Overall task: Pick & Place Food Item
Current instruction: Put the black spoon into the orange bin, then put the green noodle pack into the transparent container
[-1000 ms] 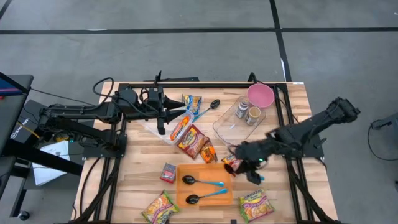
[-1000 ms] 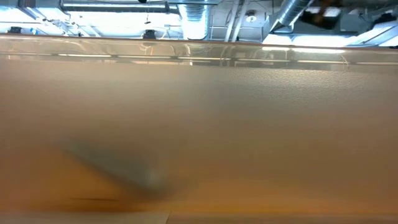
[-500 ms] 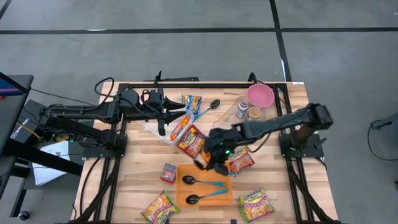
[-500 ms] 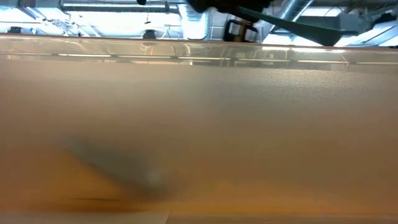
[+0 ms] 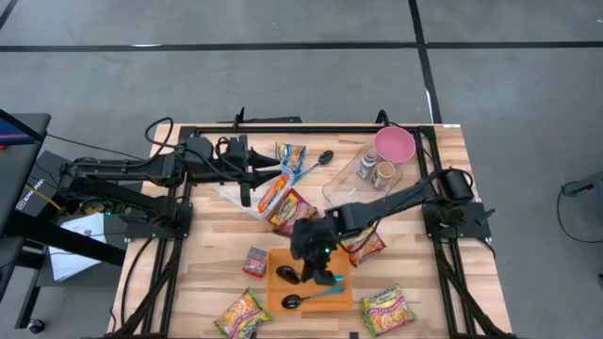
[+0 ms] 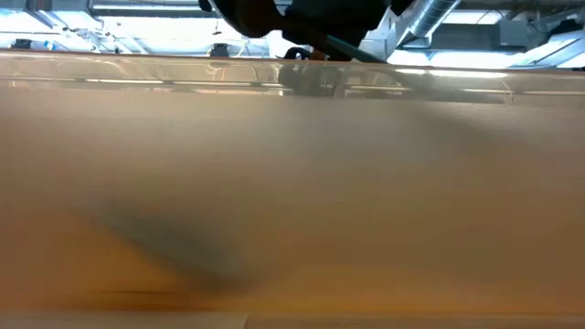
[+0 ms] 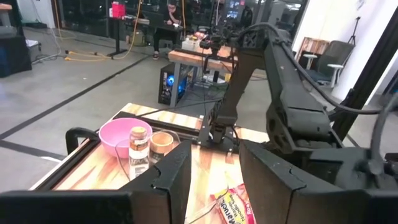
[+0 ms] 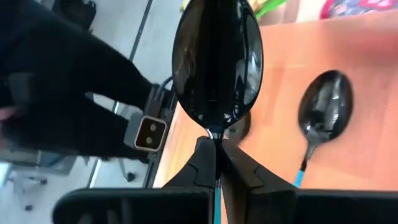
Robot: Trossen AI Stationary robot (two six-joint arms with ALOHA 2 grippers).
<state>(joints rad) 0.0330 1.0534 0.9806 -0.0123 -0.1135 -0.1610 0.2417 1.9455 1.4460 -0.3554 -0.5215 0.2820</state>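
Note:
My right gripper (image 5: pixel 318 273) reaches over the orange tray (image 5: pixel 278 290) near the table's front edge and is shut on a black spoon (image 8: pixel 217 62) with a blue handle. Two more black spoons lie on the tray, one (image 5: pixel 287 275) beside the gripper and one (image 8: pixel 325 112) nearer the front edge. Noodle packets lie around the tray: one (image 5: pixel 292 215) behind it, one (image 5: pixel 363 245) to its right, and two (image 5: pixel 243 314) (image 5: pixel 388 309) at the front edge. My left gripper (image 5: pixel 247 174) hangs level at the far left, open (image 7: pixel 214 180), nothing between its fingers. My right gripper pinches the spoon's handle just behind the bowl (image 8: pixel 215 138) between its two fingers. The fingers lie along the handle and slant down from the table's right side. The bowl sticks out ahead of the fingertips over the tray; I cannot tell whether it touches the tray.
A clear container (image 5: pixel 363 179) with two jars and a pink bowl (image 5: pixel 396 143) stand at the far right. Another spoon (image 5: pixel 323 157) and a packet (image 5: pixel 290 155) lie at the far middle, and a small red packet (image 5: pixel 254 261) lies left of the tray. A tan blur fills the low view.
My right gripper has swung from the table's right side toward the left and down, over the noodle packet and onto the orange tray, carrying the spoon and turning its wrist on the way. It has stayed shut.

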